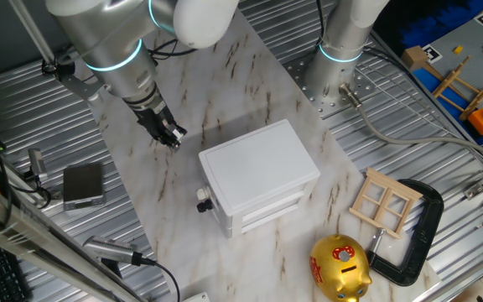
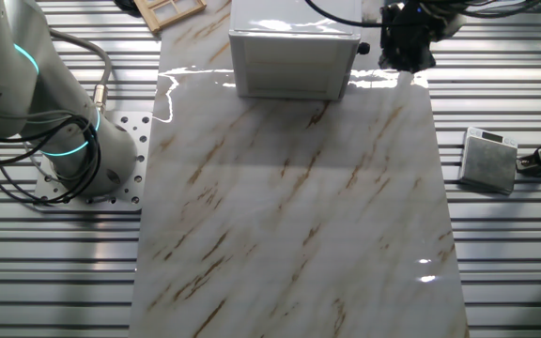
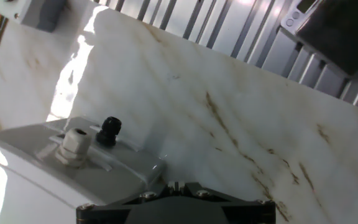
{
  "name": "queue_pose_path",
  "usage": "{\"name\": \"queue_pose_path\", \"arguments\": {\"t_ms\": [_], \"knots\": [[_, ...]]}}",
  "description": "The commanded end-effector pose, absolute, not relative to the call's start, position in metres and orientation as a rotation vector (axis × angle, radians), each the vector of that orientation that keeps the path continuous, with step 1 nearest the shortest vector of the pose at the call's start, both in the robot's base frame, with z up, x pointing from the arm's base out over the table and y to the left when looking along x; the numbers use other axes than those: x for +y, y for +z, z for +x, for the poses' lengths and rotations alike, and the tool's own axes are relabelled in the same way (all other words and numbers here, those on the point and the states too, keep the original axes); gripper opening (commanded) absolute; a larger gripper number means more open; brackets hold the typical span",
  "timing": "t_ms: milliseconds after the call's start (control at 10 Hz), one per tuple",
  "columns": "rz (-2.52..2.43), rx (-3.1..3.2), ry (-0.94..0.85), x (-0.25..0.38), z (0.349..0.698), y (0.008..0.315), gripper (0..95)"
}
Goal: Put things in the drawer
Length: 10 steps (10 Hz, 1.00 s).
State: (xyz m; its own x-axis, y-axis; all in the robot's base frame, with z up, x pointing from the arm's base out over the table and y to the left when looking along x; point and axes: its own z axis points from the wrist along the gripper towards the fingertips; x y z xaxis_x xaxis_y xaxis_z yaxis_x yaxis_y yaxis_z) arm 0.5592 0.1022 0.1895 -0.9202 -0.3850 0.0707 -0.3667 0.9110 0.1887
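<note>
The white cabinet (image 1: 258, 164) stands on the marble board, and its top drawer (image 1: 217, 193) is closed. The drawer's white round knob (image 1: 204, 195) faces left, with a black knob (image 1: 201, 206) just below it. In the hand view the white knob (image 3: 73, 146) and the black knob (image 3: 109, 130) sit at lower left. My gripper (image 1: 171, 134) hangs over the board to the left of the cabinet, apart from it. Its fingers look closed together with nothing seen between them. In the other fixed view my gripper (image 2: 407, 47) is right of the cabinet (image 2: 294, 61). No wooden cubes are in view.
A pale wooden window frame (image 1: 388, 200), a black clamp (image 1: 422, 226) and a gold piggy bank (image 1: 340, 268) lie right of the cabinet. A grey box (image 1: 84, 183) sits on the ribbed table at left. A second arm's base (image 1: 342, 50) stands at the back.
</note>
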Motion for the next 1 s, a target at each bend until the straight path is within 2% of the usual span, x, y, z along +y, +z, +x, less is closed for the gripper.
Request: {"name": "queue_pose_path", "arguments": {"t_ms": [100, 700, 1000], "knots": [[0.570, -2.978, -0.258, 0.102, 0.559, 0.189, 0.0], [0.595, -2.974, -0.255, 0.099, 0.559, 0.190, 0.0], [0.642, -2.965, -0.255, 0.068, 0.557, 0.185, 0.0]]}}
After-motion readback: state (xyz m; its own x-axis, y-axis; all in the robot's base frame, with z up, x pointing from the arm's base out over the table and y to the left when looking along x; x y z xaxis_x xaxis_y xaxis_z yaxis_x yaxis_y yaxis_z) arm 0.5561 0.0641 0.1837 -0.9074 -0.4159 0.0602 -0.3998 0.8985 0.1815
